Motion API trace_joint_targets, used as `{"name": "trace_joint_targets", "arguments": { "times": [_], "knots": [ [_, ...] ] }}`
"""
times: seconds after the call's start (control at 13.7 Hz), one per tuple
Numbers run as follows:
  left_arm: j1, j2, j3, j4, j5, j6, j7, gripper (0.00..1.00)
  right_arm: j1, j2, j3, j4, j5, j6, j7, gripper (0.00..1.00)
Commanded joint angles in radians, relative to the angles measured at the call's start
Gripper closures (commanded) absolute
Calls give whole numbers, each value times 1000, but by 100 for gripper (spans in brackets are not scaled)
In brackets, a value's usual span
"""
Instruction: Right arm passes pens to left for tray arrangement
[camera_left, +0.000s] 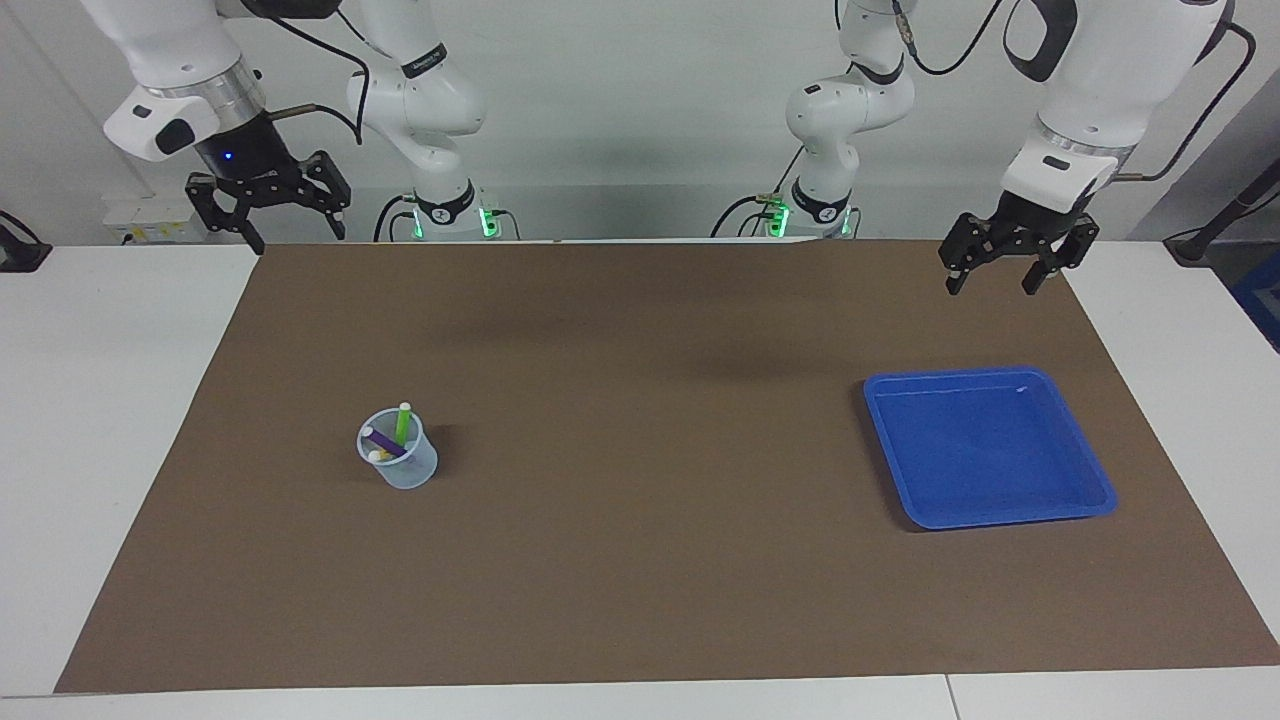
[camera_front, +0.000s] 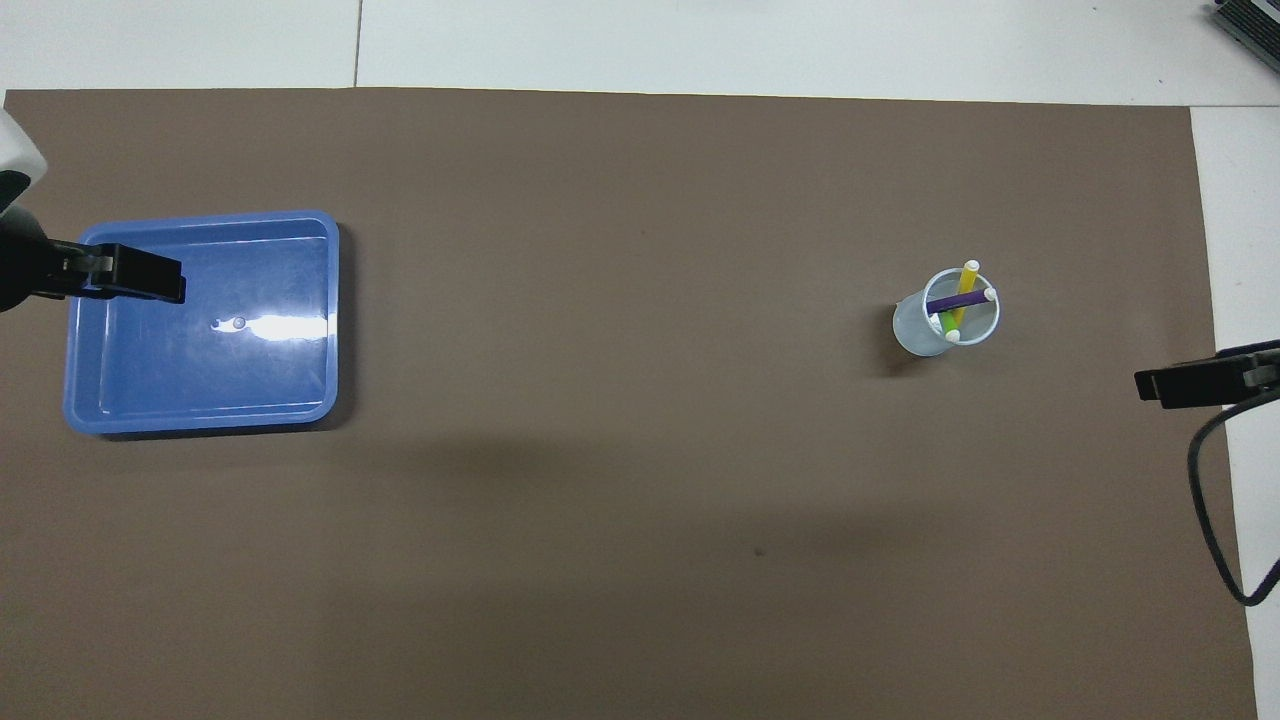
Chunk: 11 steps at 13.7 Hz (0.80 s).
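Both end effectors hang raised, fingers apart.

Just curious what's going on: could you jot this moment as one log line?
stage: not started | pens: three in cup | tray: empty | right gripper: open, raised | left gripper: open, waiting

I count three pens: one green pen, one purple pen, one yellow pen, all three standing together in one translucent cup, out over the mat from my right gripper. One blue tray, lying out from under my left gripper. One brown mat covers the white table. Two arms, two grippers, both with fingers spread apart. I make that one cup, one tray, one mat, three pens.
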Motion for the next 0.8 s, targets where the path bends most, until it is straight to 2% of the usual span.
{"name": "trace_joint_targets", "arguments": {
  "times": [0.0,0.37,0.73],
  "knots": [
    [-4,-27,8,-26,-11,-7,2,0,-7,-36,10,-52,-12,41,12,0],
    [-5,-27,10,-26,-11,-7,2,0,21,-20,18,-119,-22,107,43,0],
    [-5,-27,8,-26,-11,-7,0,0,36,39,18,-167,-30,215,113,0]
  ]
}}
